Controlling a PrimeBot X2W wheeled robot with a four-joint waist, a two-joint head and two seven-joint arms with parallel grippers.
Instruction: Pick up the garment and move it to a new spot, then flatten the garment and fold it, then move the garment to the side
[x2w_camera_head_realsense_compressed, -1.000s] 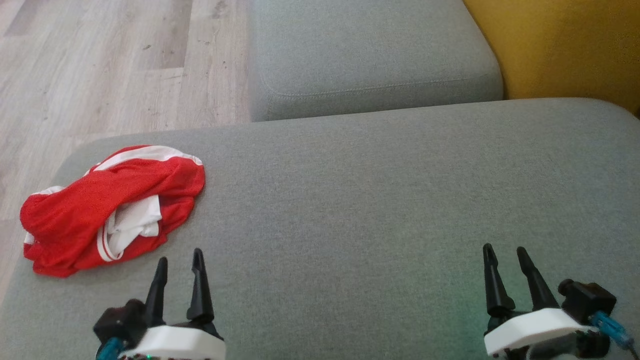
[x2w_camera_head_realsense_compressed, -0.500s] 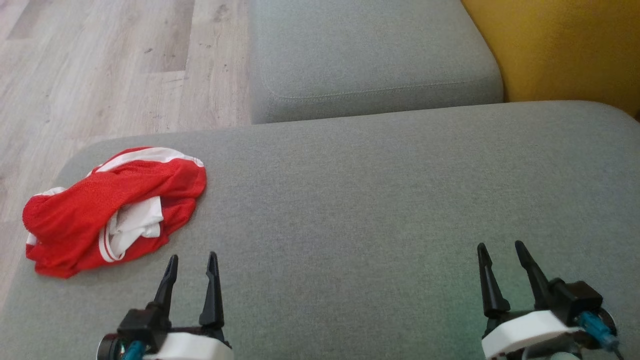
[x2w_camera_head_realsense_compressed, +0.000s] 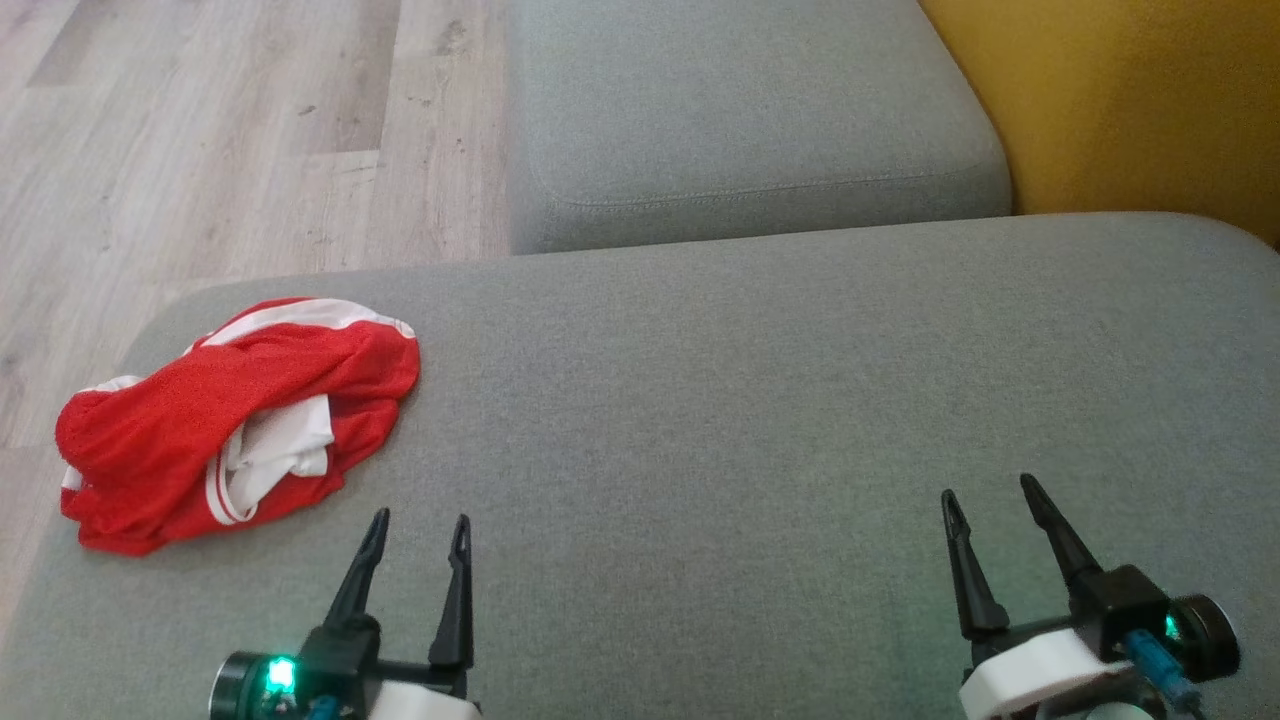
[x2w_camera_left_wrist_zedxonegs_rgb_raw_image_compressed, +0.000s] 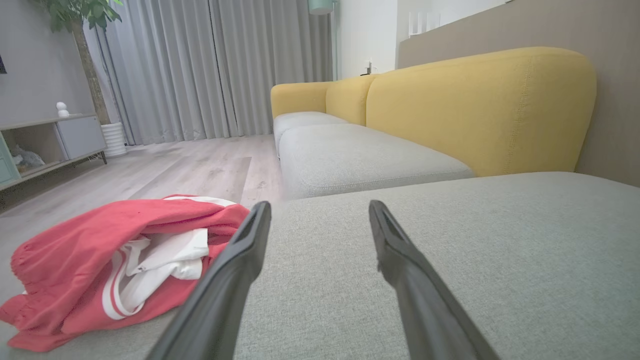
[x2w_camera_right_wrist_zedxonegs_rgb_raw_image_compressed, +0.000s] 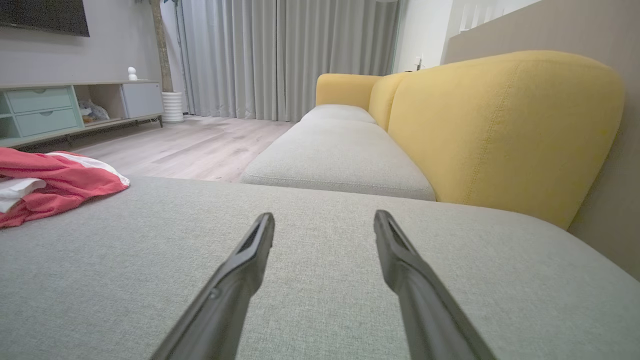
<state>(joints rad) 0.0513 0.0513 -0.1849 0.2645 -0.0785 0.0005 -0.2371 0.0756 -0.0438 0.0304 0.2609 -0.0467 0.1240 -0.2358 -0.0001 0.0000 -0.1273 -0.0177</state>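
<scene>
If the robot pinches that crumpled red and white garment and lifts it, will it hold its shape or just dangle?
Probably it will dangle: the garment lies in soft rumpled folds, so it looks floppy. The cloth looks thin, so it is likely light. Pushed across the woven grey cushion, it would probably bunch up rather than slide.

A grey fabric cushion (x2w_camera_head_realsense_compressed: 760, 420) spreads beneath and ahead of the left claw (x2w_camera_head_realsense_compressed: 421, 516) and the right claw (x2w_camera_head_realsense_compressed: 987, 487). Past their tips a second grey seat cushion (x2w_camera_head_realsense_compressed: 740, 100) butts against it, and a mustard-yellow backrest (x2w_camera_right_wrist_zedxonegs_rgb_raw_image_compressed: 500, 125) rises ahead-right of the right claw. Pale wood-plank floor (x2w_camera_head_realsense_compressed: 250, 150) lies ahead-left of the left claw; far beyond hang grey curtains (x2w_camera_left_wrist_zedxonegs_rgb_raw_image_compressed: 215, 65), beside a low cabinet (x2w_camera_right_wrist_zedxonegs_rgb_raw_image_compressed: 45, 107) and a potted tree (x2w_camera_left_wrist_zedxonegs_rgb_raw_image_compressed: 90, 75).
</scene>
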